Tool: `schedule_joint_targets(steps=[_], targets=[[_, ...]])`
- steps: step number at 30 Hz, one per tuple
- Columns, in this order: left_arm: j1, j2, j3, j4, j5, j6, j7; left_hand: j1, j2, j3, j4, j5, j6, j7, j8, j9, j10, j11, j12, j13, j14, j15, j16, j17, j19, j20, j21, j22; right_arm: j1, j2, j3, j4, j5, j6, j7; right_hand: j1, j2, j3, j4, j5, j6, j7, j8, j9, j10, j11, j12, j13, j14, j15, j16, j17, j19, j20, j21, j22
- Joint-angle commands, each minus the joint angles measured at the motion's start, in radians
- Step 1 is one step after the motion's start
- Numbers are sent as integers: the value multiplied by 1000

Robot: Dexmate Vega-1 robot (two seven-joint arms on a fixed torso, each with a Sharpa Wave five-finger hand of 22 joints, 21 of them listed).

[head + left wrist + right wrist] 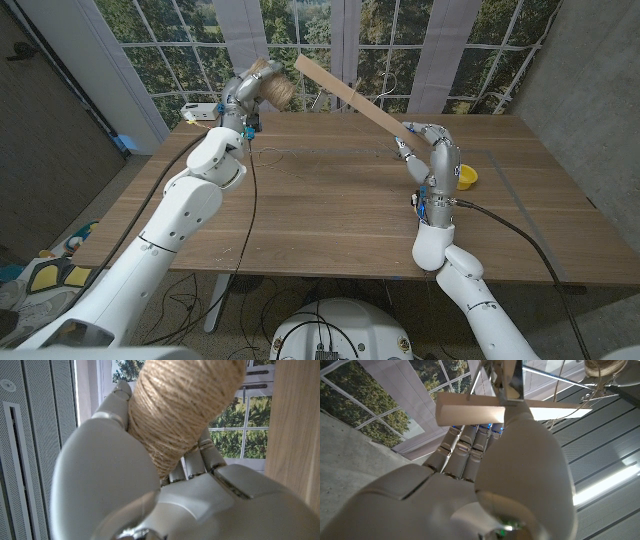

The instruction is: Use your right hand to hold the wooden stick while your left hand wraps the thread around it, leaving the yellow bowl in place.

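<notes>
Right hand [428, 150] grips the wooden stick [347, 94], its length slanting toward the left hand [243, 92], which clutches the thread [270, 86] spool, seemingly just beside its tip.

The head camera looked down from above over both arms at the wooden table [330, 200], facing the windows beyond. Each wrist camera sat very close behind its own robot hand, aimed along its fingers, and all views shared the twine spool [272, 88] [180, 410].
</notes>
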Motion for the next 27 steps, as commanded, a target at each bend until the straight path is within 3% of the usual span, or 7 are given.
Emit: schedule_joint_targets(steps=[1, 11, 27], targets=[[-95, 19, 14, -38, 1, 118, 54, 126, 178, 111, 38, -3, 92, -5, -3, 5, 66, -61, -6, 2, 303, -359, -5, 1, 41, -167, 170, 5, -15, 128, 123, 6, -274, 44, -1, 120, 117, -1, 6, 5, 85, -87, 5, 141, 97, -68, 99, 131, 11, -114, -2, 5, -4, -90, 9, 2], [-185, 17, 42, -65, 25, 208, 109, 126, 177, 113, 38, -3, 93, -3, -5, 7, 66, -60, -8, 1, 306, -359, -5, 1, 40, -167, 173, 5, -8, 85, 72, 35, -314, -28, -1, 121, 119, -4, 7, 5, 86, -88, 4, 142, 99, -69, 95, 131, 11, -113, -3, 4, -6, -92, 18, 2], [-296, -12, 143, -56, 81, 268, 51, 126, 176, 115, 38, -3, 96, -4, -9, 9, 67, -59, -9, 5, 305, -359, -9, -3, 38, -167, 177, 5, 15, 21, -6, 62, -316, -93, -1, 123, 119, -9, 8, 5, 87, -92, 2, 140, 100, -69, 91, 133, 12, -114, -4, 6, -11, -98, 28, 1]])
